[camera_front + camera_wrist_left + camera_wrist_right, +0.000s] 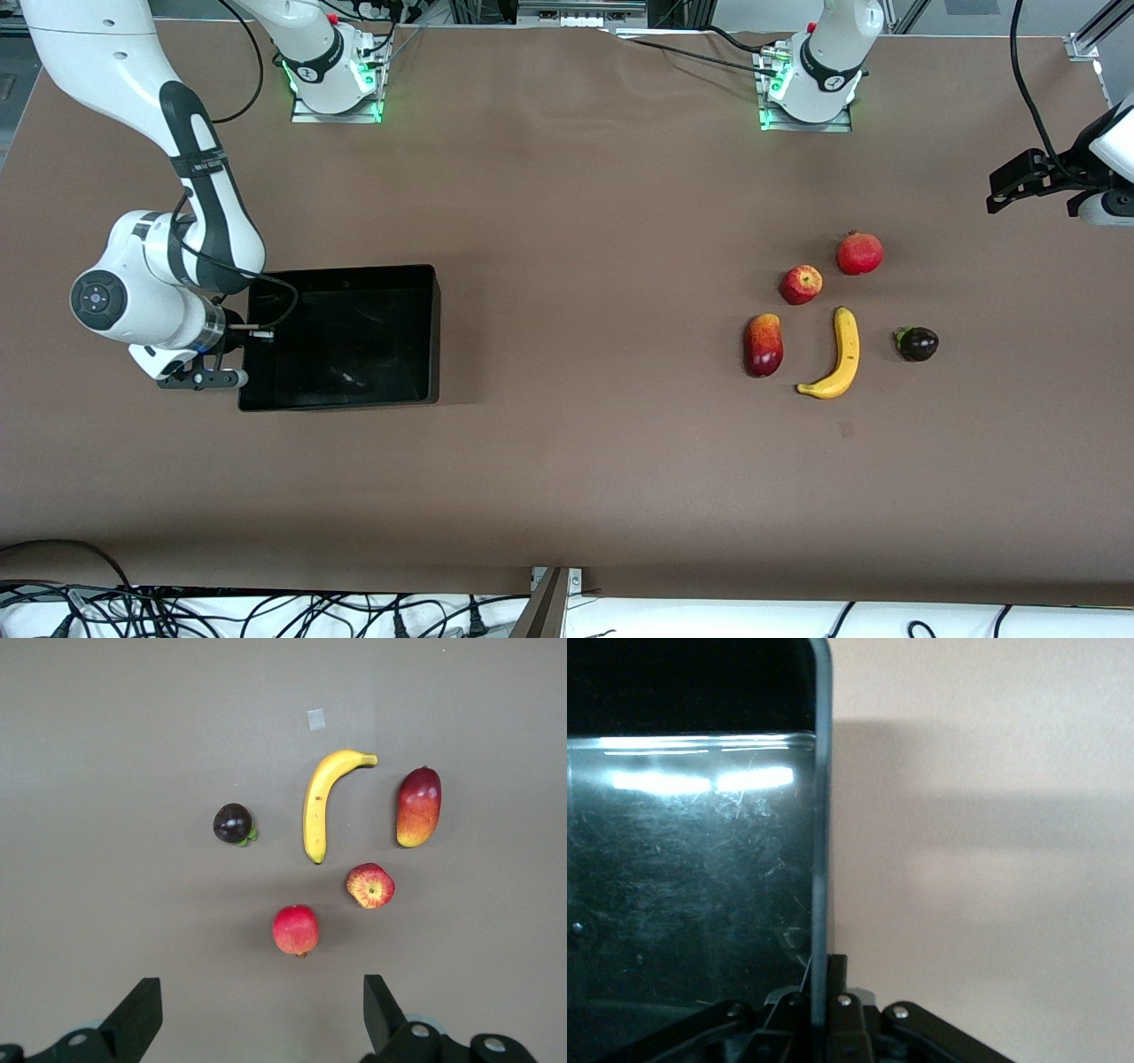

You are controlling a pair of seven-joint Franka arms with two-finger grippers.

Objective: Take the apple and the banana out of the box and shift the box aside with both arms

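Observation:
The black box [434, 328] lies toward the right arm's end of the table. My right gripper [244, 338] is shut on the box wall [822, 815], one finger inside and one outside, as my right gripper [822, 992] shows in its wrist view. The yellow banana [840, 354] and the red apple [801, 284] lie among other fruit toward the left arm's end. My left gripper [1005, 190] hangs open and empty, high over the table past the fruit. In the left wrist view, that gripper [263, 1019] looks down on the banana [323, 802] and apple [370, 885].
A red pomegranate [859, 253], a red-yellow mango [764, 345] and a small dark fruit [917, 344] lie around the banana. A small grey mark [846, 430] is on the brown tabletop nearer the front camera. Cables run along the table's front edge.

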